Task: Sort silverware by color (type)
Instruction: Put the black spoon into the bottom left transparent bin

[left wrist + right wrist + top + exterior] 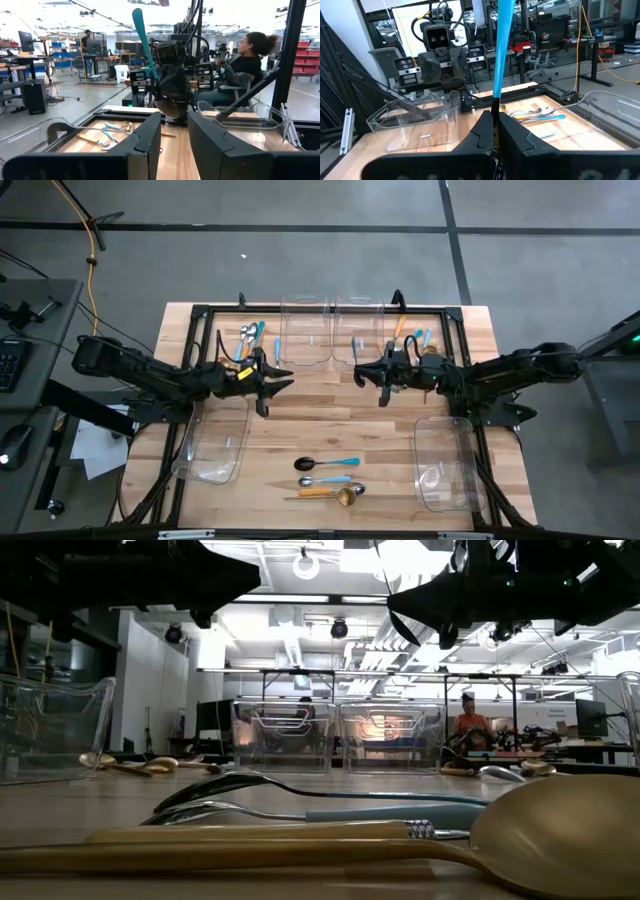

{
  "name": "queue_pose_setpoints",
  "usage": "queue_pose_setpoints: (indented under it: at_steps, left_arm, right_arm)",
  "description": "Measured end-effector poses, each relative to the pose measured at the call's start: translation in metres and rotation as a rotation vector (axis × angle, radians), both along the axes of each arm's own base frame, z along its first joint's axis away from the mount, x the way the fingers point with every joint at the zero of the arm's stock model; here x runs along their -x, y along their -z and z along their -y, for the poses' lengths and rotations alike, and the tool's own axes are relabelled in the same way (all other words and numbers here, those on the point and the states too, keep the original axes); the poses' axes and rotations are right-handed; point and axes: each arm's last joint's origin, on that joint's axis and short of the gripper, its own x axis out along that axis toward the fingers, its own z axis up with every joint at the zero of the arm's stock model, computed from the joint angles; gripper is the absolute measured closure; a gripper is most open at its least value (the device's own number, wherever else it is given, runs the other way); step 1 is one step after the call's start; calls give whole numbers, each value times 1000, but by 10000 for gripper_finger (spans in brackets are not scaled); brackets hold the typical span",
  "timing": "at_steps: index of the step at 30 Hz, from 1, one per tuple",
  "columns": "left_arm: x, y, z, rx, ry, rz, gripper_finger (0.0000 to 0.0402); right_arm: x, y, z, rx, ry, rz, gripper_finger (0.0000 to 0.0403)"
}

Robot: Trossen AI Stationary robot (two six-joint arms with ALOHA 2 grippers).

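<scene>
Wooden table point(330, 420) with clear bins point(212, 442), busy workshop beyond.

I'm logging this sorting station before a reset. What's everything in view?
table: one, light wood, under everything
bins: four, clear; two far centre, one near left, one near right
far-left pile: several utensils, blue, orange, gold
far-right pile: several utensils, blue and orange handles
near-centre utensils: about four; dark-and-blue, silver-and-blue, gold
held utensil: one, blue handle, upright
people: several, one in a dark top, seated beyond table
left gripper: open, empty, mid-table
right gripper: shut on held utensil, opposite
</scene>
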Motion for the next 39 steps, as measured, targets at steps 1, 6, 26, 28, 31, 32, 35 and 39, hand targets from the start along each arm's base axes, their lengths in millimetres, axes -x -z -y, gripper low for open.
queue_pose_setpoints:
  at_steps: [1,6,26,28,31,32,35,39]
  left_arm:
    - [-1,-1,0,0,0,4,312]
    - [-25,-8,2,21,6,-19,312]
    - [-60,-7,9,-32,29,-52,236]
    - [-60,-7,9,-29,29,-49,228]
    - [-60,-7,9,-25,30,-47,223]
    - [-60,-7,9,-25,30,-48,224]
    - [-60,-7,9,-24,30,-47,241]
    - [-60,-7,8,-23,19,-48,302]
  right_arm:
    - [0,0,0,-12,-1,3,403]
    - [-19,-2,-3,-17,-16,-15,403]
    - [-96,3,-39,54,-138,-160,403]
    - [-97,4,-39,55,-140,-162,403]
    - [-97,4,-39,54,-139,-167,403]
    - [-97,4,-39,55,-139,-166,403]
    - [-97,4,-39,56,-139,-165,403]
    - [-97,4,-39,56,-139,-165,403]
